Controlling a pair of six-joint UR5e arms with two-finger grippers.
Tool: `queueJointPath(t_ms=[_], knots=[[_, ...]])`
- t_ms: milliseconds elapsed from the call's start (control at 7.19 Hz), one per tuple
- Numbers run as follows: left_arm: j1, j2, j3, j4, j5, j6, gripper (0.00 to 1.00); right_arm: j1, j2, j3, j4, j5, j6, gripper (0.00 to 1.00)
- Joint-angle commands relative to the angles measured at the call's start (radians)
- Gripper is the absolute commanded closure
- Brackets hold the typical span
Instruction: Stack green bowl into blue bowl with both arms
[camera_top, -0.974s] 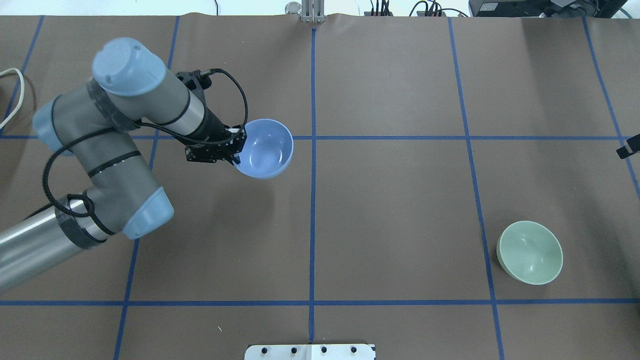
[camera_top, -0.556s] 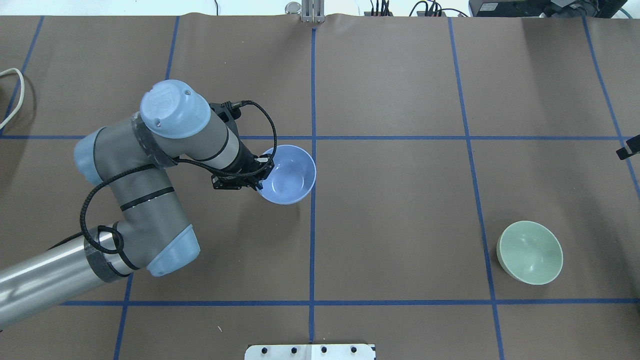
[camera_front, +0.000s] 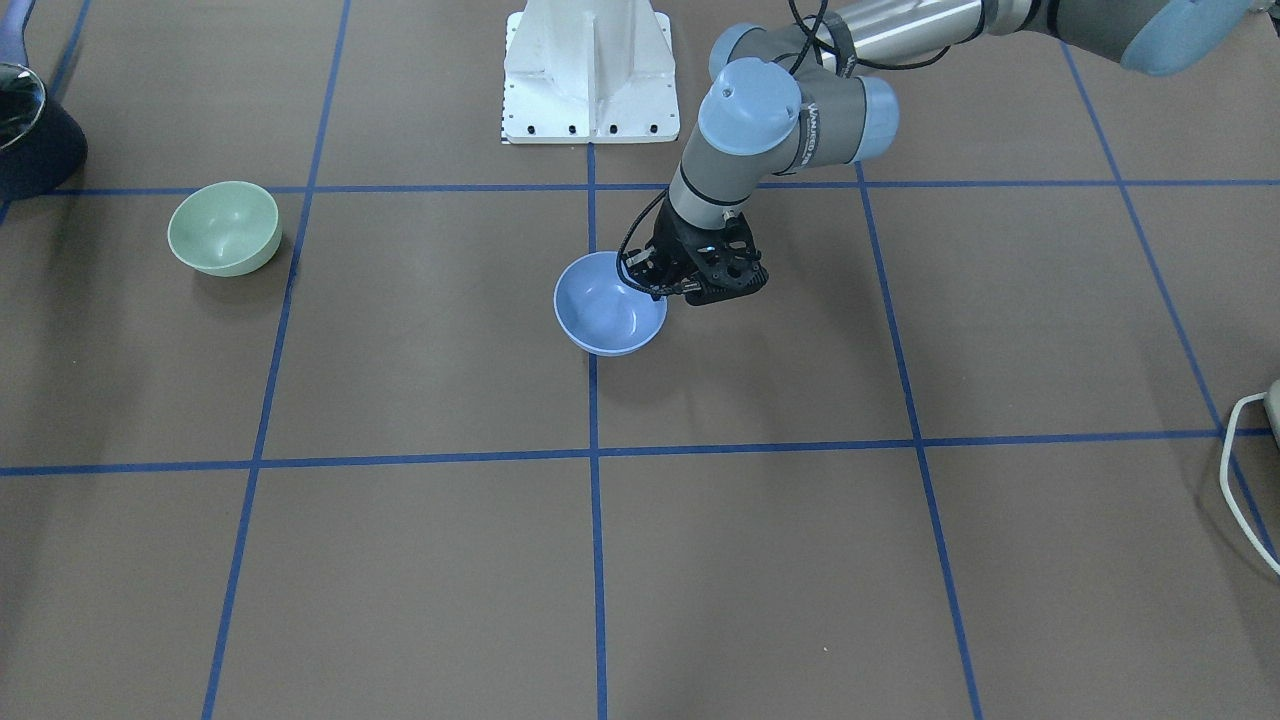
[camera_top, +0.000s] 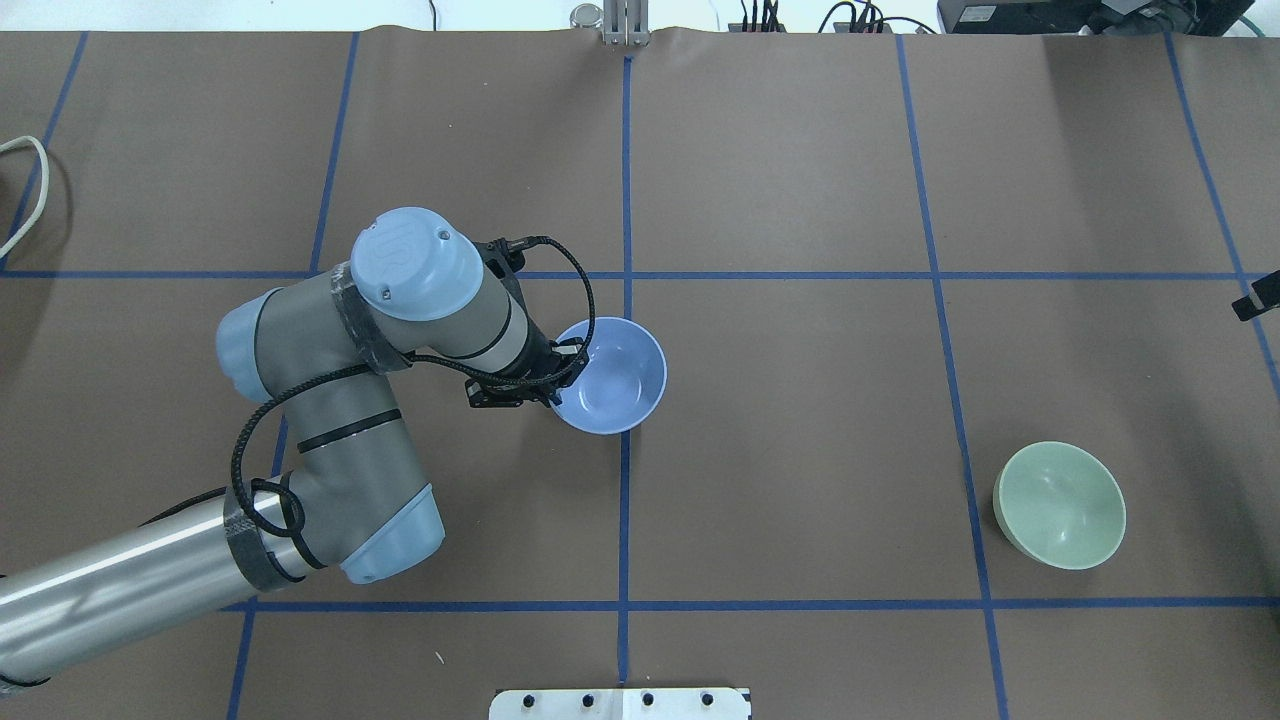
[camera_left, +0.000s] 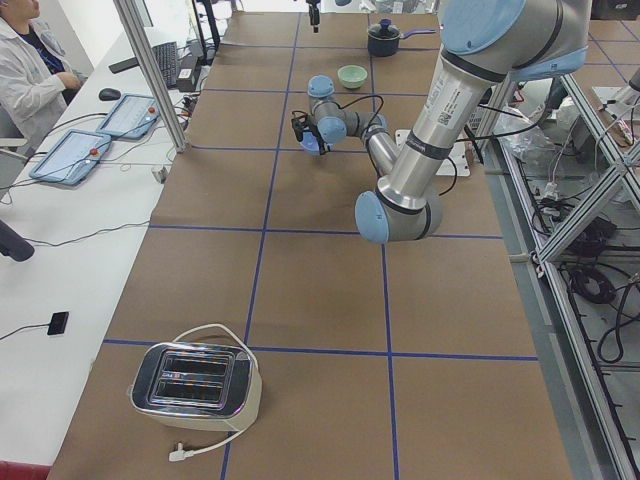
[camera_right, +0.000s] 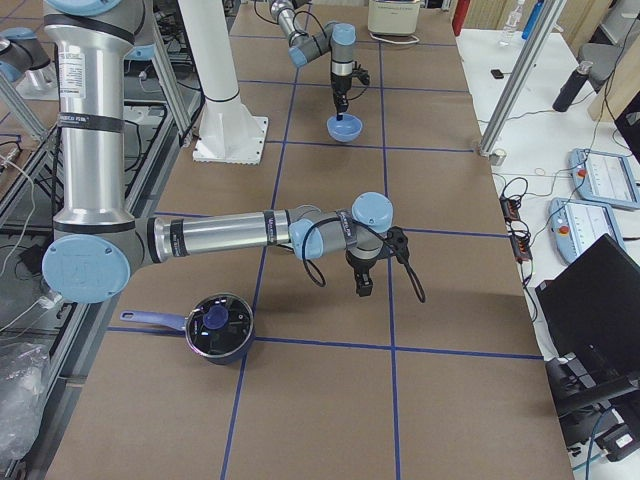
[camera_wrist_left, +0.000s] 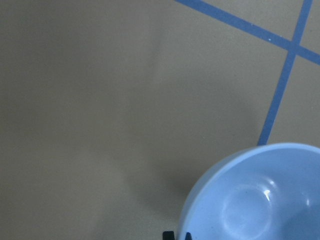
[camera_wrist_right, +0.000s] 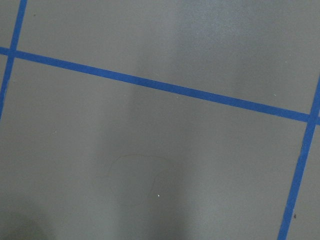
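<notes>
The blue bowl (camera_top: 612, 372) sits upright on the centre grid line, low at the table; I cannot tell whether it touches. My left gripper (camera_top: 560, 385) is shut on the bowl's rim on the side towards the arm, as the front view shows (camera_front: 655, 283). The left wrist view shows the bowl (camera_wrist_left: 255, 197) at the bottom right. The green bowl (camera_top: 1060, 505) stands alone at the near right, upright and empty, also in the front view (camera_front: 223, 227). Only a black bit of my right gripper (camera_top: 1255, 294) shows at the right edge, far from the green bowl; I cannot tell if it is open.
A white pedestal base (camera_front: 590, 75) stands at the robot's side of the table. A dark lidded pot (camera_right: 215, 325) sits near the right arm. A toaster (camera_left: 195, 385) stands at the table's left end. A white cable (camera_top: 20, 190) lies at the far left.
My left arm has carried the blue bowl to the right and nearer the robot, onto the centre line. The green bowl and the right gripper have not moved.
</notes>
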Motion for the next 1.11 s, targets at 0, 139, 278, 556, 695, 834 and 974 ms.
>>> queueJointPath(t_ms=[0, 139, 278, 556, 695, 834, 974], knots=[[0.011, -0.007, 0.032, -0.037, 0.011, -0.004, 0.93, -0.002, 0.0, -0.002, 0.001, 0.0, 0.0, 0.0], [0.013, -0.012, 0.032, -0.037, 0.011, -0.004, 0.93, -0.002, 0.002, -0.002, 0.001, 0.0, 0.0, 0.0], [0.022, -0.012, 0.034, -0.037, 0.011, -0.004, 0.91, -0.004, 0.0, -0.002, 0.001, 0.0, 0.0, 0.0], [0.023, -0.012, 0.034, -0.037, 0.015, -0.001, 0.85, -0.004, 0.002, -0.002, 0.001, 0.0, 0.0, 0.0], [0.023, -0.012, 0.031, -0.041, 0.017, 0.007, 0.62, -0.005, 0.003, -0.002, 0.001, 0.0, 0.0, 0.0], [0.022, -0.012, 0.017, -0.04, 0.044, 0.007, 0.14, -0.007, 0.012, -0.002, -0.001, 0.0, 0.0, 0.0], [0.019, -0.012, -0.009, -0.038, 0.081, 0.01, 0.03, -0.007, 0.023, 0.0, -0.001, 0.006, 0.002, 0.0]])
